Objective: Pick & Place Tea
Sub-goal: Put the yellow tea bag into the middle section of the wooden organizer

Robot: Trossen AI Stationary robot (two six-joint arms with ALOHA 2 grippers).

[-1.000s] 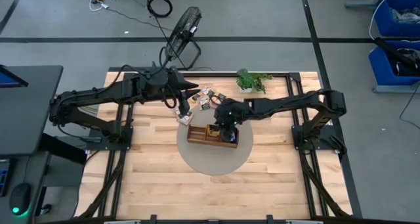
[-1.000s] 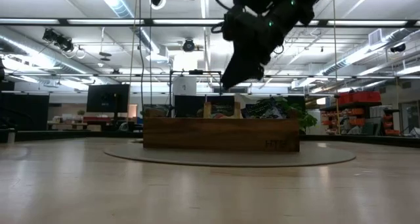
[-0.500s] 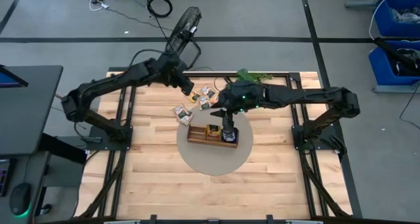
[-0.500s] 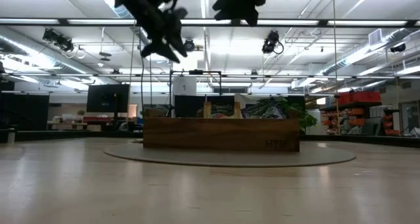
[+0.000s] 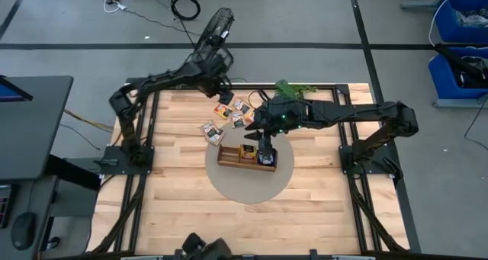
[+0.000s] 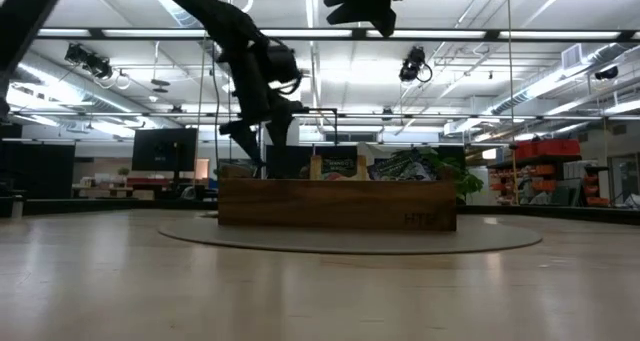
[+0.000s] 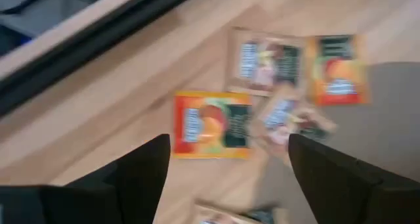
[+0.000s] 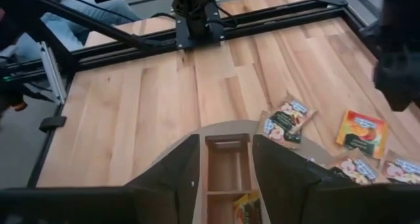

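Several tea packets (image 5: 238,115) lie flat on the wood at the far middle of the table, beside the brown wooden tray (image 5: 229,155). My left gripper (image 7: 228,145) is open, points down and hovers above an orange packet (image 7: 211,124), which shows between its fingers. In the low view it (image 6: 257,129) is still well above the table. My right gripper (image 8: 226,142) is open and empty, high above the tray (image 8: 226,168). A yellow packet (image 8: 246,207) stands in the tray.
The tray rests on a round grey mat (image 5: 245,190). A green plant (image 5: 293,92) stands at the table's far edge, and a fan (image 5: 213,33) sits on the floor beyond it. The near half of the table is bare wood (image 5: 229,222).
My left gripper has swung toward the far edge and come down over the loose packets, tipping to point downward. My right gripper has risen straight up from the tray and then held still. The packets and the tray have not moved.
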